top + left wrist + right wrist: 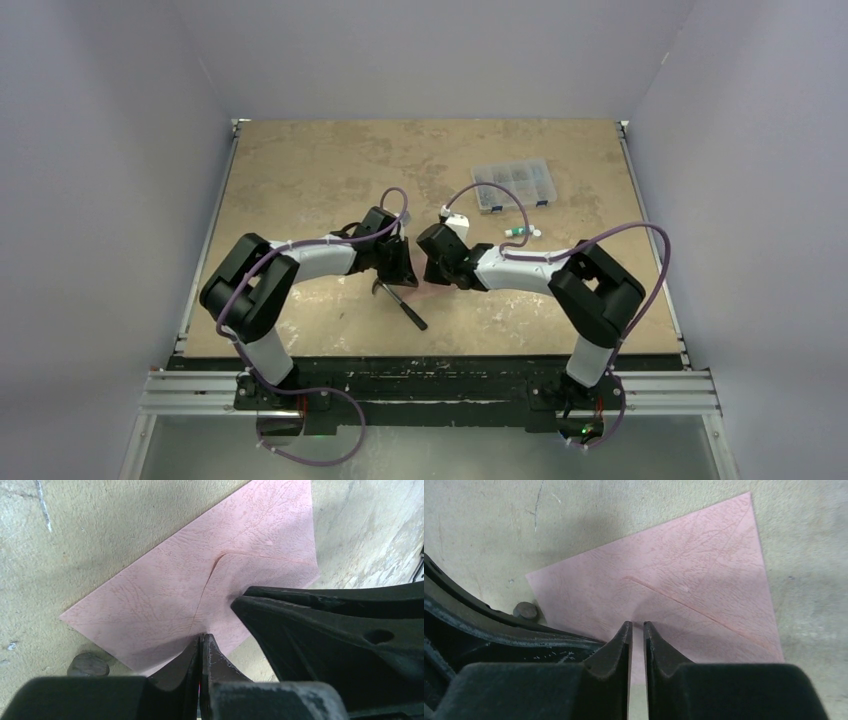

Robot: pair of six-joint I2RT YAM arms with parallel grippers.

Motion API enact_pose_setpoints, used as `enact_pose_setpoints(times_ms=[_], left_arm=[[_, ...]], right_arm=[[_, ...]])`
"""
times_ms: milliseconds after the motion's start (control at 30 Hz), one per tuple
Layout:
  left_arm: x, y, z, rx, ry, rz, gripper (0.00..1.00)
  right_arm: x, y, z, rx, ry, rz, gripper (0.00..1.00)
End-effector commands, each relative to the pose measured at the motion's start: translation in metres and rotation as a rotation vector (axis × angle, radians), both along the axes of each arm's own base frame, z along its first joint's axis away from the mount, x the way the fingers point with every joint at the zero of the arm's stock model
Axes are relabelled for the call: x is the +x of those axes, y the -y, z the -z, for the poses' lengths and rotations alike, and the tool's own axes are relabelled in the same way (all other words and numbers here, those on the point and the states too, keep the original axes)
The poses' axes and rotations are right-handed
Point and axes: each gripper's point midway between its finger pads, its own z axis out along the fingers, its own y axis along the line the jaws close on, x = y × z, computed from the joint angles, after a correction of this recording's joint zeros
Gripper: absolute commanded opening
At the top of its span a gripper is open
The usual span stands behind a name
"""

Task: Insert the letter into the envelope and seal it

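The salmon-pink envelope point(165, 595) lies flat on the table, its pointed flap folded down over the body; the diagonal flap edge shows in the right wrist view point(704, 575). No separate letter sheet is in view. My left gripper point(202, 636) is shut, empty, with its tips down on the envelope's near edge. My right gripper point(637, 625) is all but shut with a thin gap, nothing between its fingers, and its tips are also on the envelope. In the top view both grippers point(405, 270) point(435, 268) meet at mid-table and hide most of the envelope.
A black hammer-like tool point(400, 300) lies just in front of the left gripper; its round end shows by the envelope's corner point(88, 664) point(525, 610). A clear compartment box point(513, 184) sits at the back right, with a small green-and-white item point(518, 232) in front of it.
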Motion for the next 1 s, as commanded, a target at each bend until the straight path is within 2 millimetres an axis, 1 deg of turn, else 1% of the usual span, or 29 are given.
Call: enact_pose_setpoints(times_ms=[0, 33, 100, 233, 400, 533, 700, 800, 933, 967], left_arm=[[-0.002, -0.028, 0.027, 0.172, 0.003, -0.015, 0.00], [-0.001, -0.029, 0.027, 0.177, 0.007, -0.016, 0.00], [0.000, -0.028, 0.026, 0.179, 0.011, -0.014, 0.00], [0.000, -0.029, 0.027, 0.181, 0.010, -0.006, 0.00], [-0.001, -0.031, 0.028, 0.188, 0.016, -0.001, 0.00], [-0.004, -0.028, 0.030, 0.170, 0.005, 0.004, 0.00], [-0.008, -0.026, 0.032, 0.152, -0.014, 0.013, 0.00], [-0.009, -0.026, 0.033, 0.142, -0.021, 0.008, 0.00], [-0.011, -0.028, 0.035, 0.120, -0.040, -0.002, 0.00], [-0.011, -0.029, 0.035, 0.115, -0.041, -0.007, 0.00]], right_arm=[[0.019, 0.003, -0.044, -0.032, 0.139, -0.032, 0.18], [0.020, 0.002, -0.049, -0.030, 0.153, -0.041, 0.18], [0.026, 0.002, -0.053, -0.063, 0.179, -0.057, 0.18], [0.030, -0.003, -0.042, -0.126, 0.184, -0.123, 0.14], [0.028, -0.008, -0.032, -0.137, 0.172, -0.154, 0.13], [0.026, -0.010, -0.014, -0.164, 0.147, -0.182, 0.13], [0.018, -0.006, 0.009, -0.227, 0.104, -0.197, 0.12], [0.008, 0.000, 0.027, -0.286, 0.068, -0.202, 0.13], [-0.009, 0.016, 0.056, -0.353, -0.029, -0.180, 0.13], [-0.012, 0.018, 0.061, -0.356, -0.046, -0.175, 0.13]])
